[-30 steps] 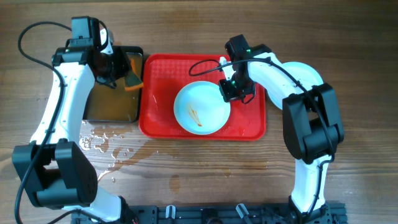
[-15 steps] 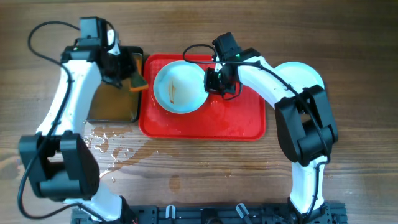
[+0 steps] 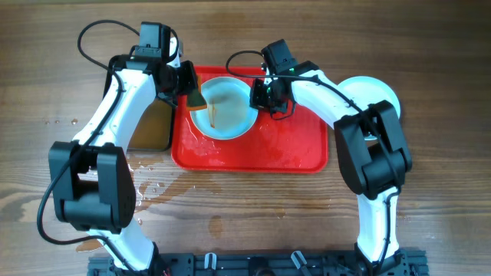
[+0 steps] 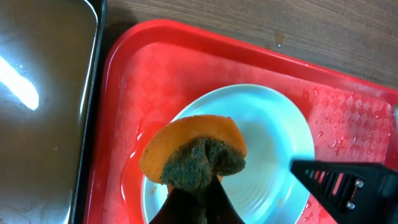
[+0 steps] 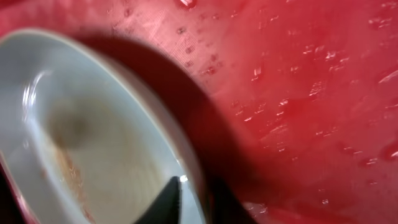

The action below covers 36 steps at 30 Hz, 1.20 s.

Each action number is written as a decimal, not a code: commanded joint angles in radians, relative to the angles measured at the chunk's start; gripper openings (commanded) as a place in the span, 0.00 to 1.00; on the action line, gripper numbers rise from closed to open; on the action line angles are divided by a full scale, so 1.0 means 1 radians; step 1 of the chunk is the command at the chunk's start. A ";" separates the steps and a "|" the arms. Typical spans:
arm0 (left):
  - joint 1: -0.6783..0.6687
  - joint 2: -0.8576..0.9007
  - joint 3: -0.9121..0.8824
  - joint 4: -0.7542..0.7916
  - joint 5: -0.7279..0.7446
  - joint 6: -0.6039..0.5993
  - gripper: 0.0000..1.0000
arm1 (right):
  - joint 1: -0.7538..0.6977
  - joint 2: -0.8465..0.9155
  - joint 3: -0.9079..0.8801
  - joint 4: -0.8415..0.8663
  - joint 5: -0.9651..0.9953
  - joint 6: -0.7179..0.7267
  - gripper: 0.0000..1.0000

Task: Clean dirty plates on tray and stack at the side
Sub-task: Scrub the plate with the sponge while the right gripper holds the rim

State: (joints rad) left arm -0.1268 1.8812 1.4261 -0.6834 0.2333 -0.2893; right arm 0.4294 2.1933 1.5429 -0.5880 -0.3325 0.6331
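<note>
A pale mint plate [image 3: 225, 108] with an orange-brown streak at its centre is in the far left part of the red tray [image 3: 299, 149]. My right gripper [image 3: 259, 96] is closing on the plate's right rim; the right wrist view shows the plate [image 5: 81, 149] with the rim between my fingertips [image 5: 189, 196]. My left gripper [image 3: 193, 93] is shut on an orange sponge with a dark green scrub side [image 4: 196, 155], held over the plate's [image 4: 273, 155] left part. Clean white plates [image 3: 374, 90] lie on the table to the right of the tray.
A black pan of brownish water [image 3: 153, 126] stands left of the tray and shows in the left wrist view [image 4: 43, 93]. Water drops [image 3: 146, 184] lie on the wooden table in front of the pan. A black rail [image 3: 253, 264] runs along the near edge.
My right gripper has slid the plate to the tray's far left. My left gripper has moved right from over the pan, bringing the sponge over the plate.
</note>
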 commanded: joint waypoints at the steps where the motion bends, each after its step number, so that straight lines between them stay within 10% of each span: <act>1: -0.014 0.027 -0.006 0.016 0.005 0.013 0.04 | 0.000 0.043 0.000 -0.004 -0.008 0.013 0.05; 16: -0.055 0.290 -0.006 0.077 -0.014 0.129 0.04 | 0.000 0.043 0.000 -0.010 -0.027 -0.005 0.04; 24: -0.103 0.391 -0.006 0.363 0.042 0.129 0.04 | 0.000 0.043 0.000 -0.003 -0.034 -0.006 0.04; 36: -0.093 0.379 -0.006 0.060 0.353 0.229 0.04 | 0.000 0.043 0.000 0.003 -0.050 -0.029 0.04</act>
State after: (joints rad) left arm -0.2260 2.1857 1.4712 -0.5018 0.5213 -0.1234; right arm 0.4152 2.1986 1.5429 -0.5980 -0.3569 0.6285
